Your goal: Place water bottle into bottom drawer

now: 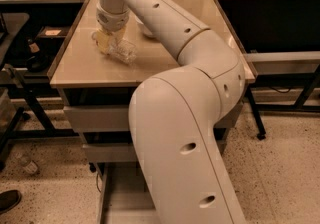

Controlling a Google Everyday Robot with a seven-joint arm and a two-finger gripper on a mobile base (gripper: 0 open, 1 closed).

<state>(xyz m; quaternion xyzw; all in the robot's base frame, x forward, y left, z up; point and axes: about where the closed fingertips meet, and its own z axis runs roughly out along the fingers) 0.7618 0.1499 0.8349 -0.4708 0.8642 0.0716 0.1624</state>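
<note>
1. Starting nearest the camera, the bottom drawer [120,199] stands pulled out at floor level. The strip of its flat floor that shows holds nothing, and the rest is hidden behind the robot arm [185,148]. The way in looks ready, but the drawer has not yet received anything.
2. Above it, the two upper drawers [97,118] sit pushed in, so they do not overhang the open tray.
3. On the tan tabletop [75,70], towards its left side, the water bottle [122,51] lies tilted, a clear crinkled shape with its near end pointing towards the front edge. It is well apart from the drawer, so the placing itself is not done.
4. The gripper [106,41] hangs wrist-down at the bottle's far end and touches it. I cannot tell whether it is clamped on the bottle or only set against it. I also cannot tell whether the bottle's low end rests on the table.
5. Just behind, a white bowl [146,30] stands on the table, near the arm and apart from the bottle.
6. By my judgement the task is at the pick-up stage. What is left is to secure the hold, lift the bottle clear of the table edge, carry it down past the closed fronts and let it go in the drawer.
</note>
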